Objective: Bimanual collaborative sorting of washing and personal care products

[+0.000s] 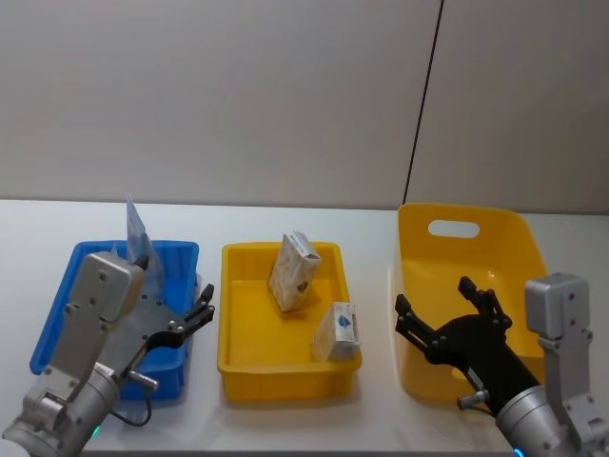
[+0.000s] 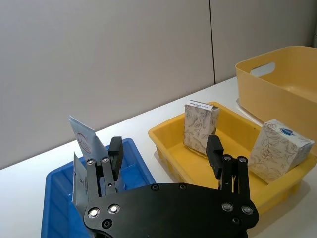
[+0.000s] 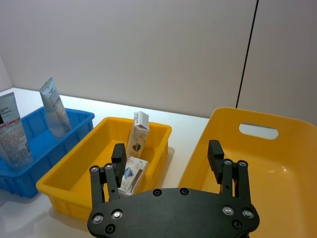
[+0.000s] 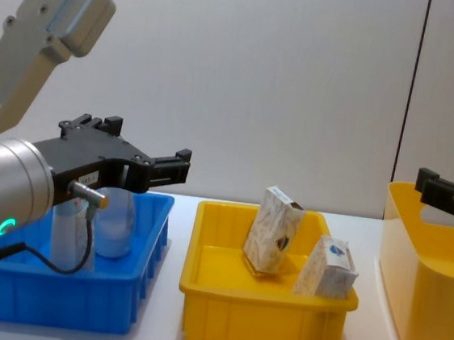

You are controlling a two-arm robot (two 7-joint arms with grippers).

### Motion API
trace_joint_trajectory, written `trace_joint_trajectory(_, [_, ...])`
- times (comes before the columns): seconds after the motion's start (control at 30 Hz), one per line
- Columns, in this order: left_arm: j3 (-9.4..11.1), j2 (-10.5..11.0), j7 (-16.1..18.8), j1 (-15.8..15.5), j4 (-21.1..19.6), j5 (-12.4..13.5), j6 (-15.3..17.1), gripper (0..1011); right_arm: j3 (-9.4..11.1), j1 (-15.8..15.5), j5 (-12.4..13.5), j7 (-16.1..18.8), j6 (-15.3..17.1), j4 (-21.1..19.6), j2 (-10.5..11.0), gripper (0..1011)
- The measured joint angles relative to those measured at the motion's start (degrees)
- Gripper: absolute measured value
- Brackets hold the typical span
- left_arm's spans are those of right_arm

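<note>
Cartons (image 1: 293, 271) look light and stiff but crushable, so I'd pinch the flat sides. They lean in the yellow tray (image 1: 285, 379) between the pincers. Soft tubes (image 1: 136, 228) stand just beyond the left pincer (image 1: 202, 316), which is wide open and empty. The right pincer (image 1: 436, 309) is the same.

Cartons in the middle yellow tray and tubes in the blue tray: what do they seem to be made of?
Taller carton and smaller carton: probably matte cardboard, given the sharp folded edges, flat printed faces and lack of glare. Rear tube and front tube: likely soft plastic with a smooth finish, given the flat crimped tops over rounded bodies.
</note>
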Motion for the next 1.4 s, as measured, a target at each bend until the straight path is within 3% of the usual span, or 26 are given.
trace_joint_trajectory(1.2, [0.0, 0.0, 0.0, 0.0, 0.0, 0.0, 0.0, 1001, 0.0, 0.0, 0.0, 0.0, 0.0, 0.0, 0.0, 1003])
trace_joint_trajectory(1.4, [0.0, 0.0, 0.0, 0.0, 0.0, 0.0, 0.0, 1001, -0.2, 0.5, 0.0, 0.0, 1.4, 0.3, -0.4, 1003])
